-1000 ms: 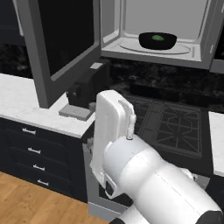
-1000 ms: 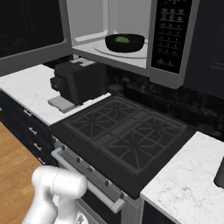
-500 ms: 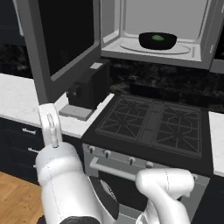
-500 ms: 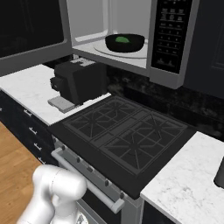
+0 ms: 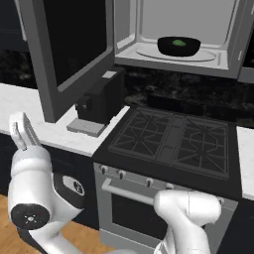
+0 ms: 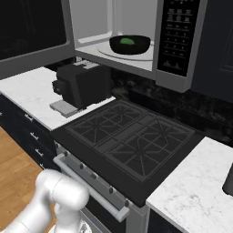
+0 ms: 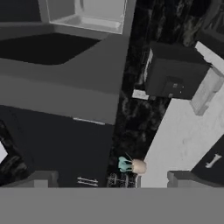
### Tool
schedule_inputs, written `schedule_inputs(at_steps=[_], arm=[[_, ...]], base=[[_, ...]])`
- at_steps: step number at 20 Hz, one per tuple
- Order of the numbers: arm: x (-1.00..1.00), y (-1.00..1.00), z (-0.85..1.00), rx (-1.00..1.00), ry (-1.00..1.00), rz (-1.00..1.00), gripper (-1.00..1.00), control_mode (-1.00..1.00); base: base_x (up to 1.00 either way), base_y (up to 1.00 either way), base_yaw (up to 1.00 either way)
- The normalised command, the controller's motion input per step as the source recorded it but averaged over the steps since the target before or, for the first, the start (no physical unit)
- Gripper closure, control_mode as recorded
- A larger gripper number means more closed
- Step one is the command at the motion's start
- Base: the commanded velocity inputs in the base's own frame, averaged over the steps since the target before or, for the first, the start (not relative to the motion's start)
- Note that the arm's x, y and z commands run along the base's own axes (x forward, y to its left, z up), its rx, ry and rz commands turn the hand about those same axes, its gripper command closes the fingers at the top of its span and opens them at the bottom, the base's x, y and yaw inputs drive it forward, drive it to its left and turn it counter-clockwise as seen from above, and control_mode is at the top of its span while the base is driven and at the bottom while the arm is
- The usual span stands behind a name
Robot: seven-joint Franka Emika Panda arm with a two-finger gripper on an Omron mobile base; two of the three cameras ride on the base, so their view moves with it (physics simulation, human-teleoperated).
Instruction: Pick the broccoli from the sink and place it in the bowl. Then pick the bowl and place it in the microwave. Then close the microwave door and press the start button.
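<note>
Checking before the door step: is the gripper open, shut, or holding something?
Gripper: open, holding nothing.

Glossy black bowl (image 5: 178, 46) holds bright green broccoli (image 5: 179, 42) inside the light grey microwave (image 6: 136, 41); its door (image 5: 74, 49) is dark glass framed in grey; black coffee machine (image 6: 82, 84) on white marbled counter (image 6: 27, 93)
</note>
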Motion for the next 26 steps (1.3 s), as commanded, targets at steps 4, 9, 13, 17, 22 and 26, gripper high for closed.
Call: schedule_inputs(at_steps=[4,9,13,17,22,26], arm=[[0.62,0.96,-0.2,0.0,0.0,-0.18,-1.0,-1.0],[0.68,0.61,-0.12,0.03,0.0,-0.13,-1.0,-1.0],[0.77,0.29,-0.39,0.08,0.0,-0.02,-1.0,-1.0],[0.68,0.01,-0.29,0.08,-0.01,0.0,-1.0,-1.0],[0.54,-0.18,-0.1,0.06,-0.1,0.0,-1.0,-1.0],[0.04,-0.82,0.01,0.14,-0.26,0.0,-1.0,-1.0]], base=[[0.0,0.0,0.0],[0.0,0.0,0.0],[0.0,0.0,0.0],[0.0,0.0,0.0],[0.0,0.0,0.0],[0.0,0.0,0.0]])
